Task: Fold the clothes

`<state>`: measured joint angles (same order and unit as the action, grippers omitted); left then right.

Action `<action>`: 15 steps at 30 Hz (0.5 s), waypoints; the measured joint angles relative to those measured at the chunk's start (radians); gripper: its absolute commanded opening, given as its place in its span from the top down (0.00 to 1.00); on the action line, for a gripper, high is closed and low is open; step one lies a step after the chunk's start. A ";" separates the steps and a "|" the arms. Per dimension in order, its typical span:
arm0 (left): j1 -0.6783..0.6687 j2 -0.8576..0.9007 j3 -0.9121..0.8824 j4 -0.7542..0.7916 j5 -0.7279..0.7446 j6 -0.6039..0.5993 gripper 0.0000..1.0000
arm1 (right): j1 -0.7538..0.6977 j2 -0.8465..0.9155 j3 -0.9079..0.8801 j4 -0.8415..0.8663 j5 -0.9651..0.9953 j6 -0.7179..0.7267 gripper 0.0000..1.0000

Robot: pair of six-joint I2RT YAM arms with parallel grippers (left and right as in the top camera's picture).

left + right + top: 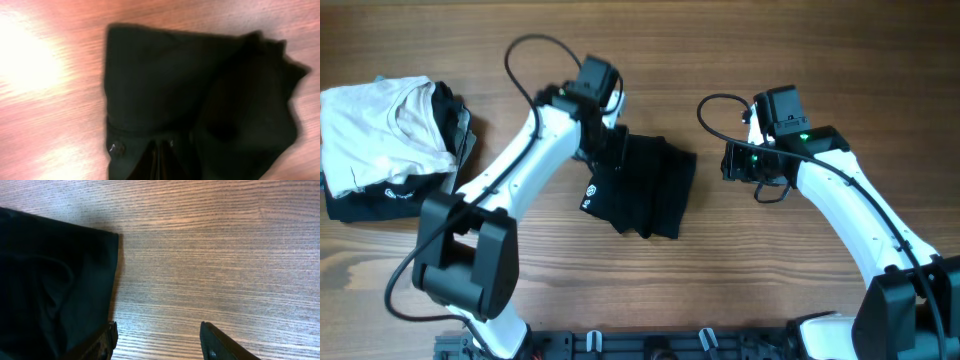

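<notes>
The brown wood-grain table (770, 290) carries a black soft-fabric T-shirt (645, 190), lying folded into a rough rectangle at its centre. At the far left, a folded white garment (380, 130) lies on a folded black garment with white lettering (380, 200). The left gripper (159, 162) is shut in the air above the T-shirt. The right gripper (160, 342) is partly open and holds nothing, over bare wood just beside the T-shirt.

**White shells, black joints**

The left arm (510, 170) and the right arm (850, 200) share one look: glossy white link shells between bulky black joints. A thin black cable (510, 60) loops above each wrist. A green light (804, 136) glows on the right wrist. The right claw (157, 330) has black fingers (220, 347) — one carries a small screw.
</notes>
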<state>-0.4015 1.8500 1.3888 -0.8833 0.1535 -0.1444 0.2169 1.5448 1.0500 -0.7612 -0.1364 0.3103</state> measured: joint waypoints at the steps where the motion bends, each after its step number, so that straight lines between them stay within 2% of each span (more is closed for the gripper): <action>1: -0.004 0.002 -0.056 0.057 0.009 0.000 0.96 | 0.000 0.000 0.000 0.000 0.000 0.000 0.42; 4: -0.020 0.005 -0.148 0.177 0.125 -0.002 0.96 | 0.000 0.000 0.000 0.000 0.000 0.000 0.42; 7: -0.078 0.005 -0.151 0.249 0.340 -0.003 0.96 | 0.000 0.000 0.000 0.000 0.000 0.000 0.42; 10: -0.176 0.003 -0.151 0.278 0.486 -0.003 0.96 | 0.000 0.000 0.000 -0.001 0.000 0.000 0.42; 12: -0.207 0.002 -0.151 0.251 0.499 -0.003 0.96 | 0.000 0.000 0.000 0.000 0.000 0.000 0.42; 14: -0.196 -0.013 -0.149 0.178 0.468 -0.004 0.96 | 0.000 0.000 0.000 0.004 0.000 0.000 0.53; 15: -0.180 -0.030 -0.146 0.135 0.446 -0.003 0.94 | 0.000 0.000 0.000 0.009 -0.014 -0.011 0.53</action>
<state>-0.5816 1.8202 1.2423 -0.7479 0.5991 -0.1471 0.2169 1.5448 1.0500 -0.7525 -0.1501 0.2989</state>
